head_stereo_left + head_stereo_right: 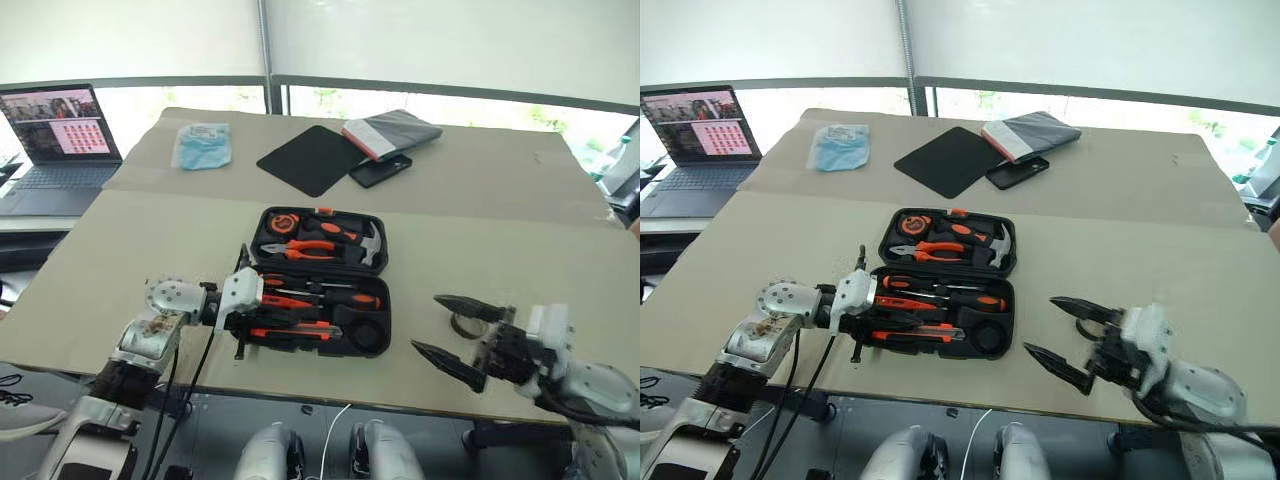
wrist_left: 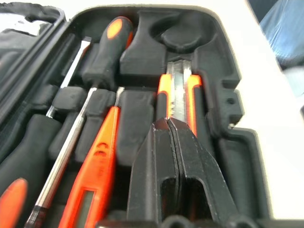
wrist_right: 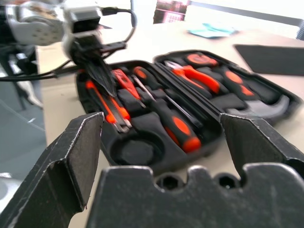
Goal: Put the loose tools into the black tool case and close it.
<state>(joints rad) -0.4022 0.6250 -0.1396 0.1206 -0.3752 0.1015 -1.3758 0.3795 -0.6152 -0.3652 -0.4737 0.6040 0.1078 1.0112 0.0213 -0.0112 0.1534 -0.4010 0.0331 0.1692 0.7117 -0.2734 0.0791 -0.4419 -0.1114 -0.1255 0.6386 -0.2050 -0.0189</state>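
Black tool case (image 1: 320,280) open, long axis crosswise

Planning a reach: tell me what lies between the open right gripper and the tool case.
Bare table between right gripper and tool case, per left eye view.

Left gripper (image 2: 173,124), two black fingers pressed together, tips resting on or just above the orange-and-black utility knife (image 2: 179,97) with its silvery centre strip; contact could not be confirmed. Knife lay in a moulded recess of the black plastic tool case (image 2: 235,102). Beside it an orange tester-style screwdriver (image 2: 97,166) with a small window, then a black-handled screwdriver with an orange cap (image 2: 111,50). A round recess (image 2: 185,38) sat beyond the knife.
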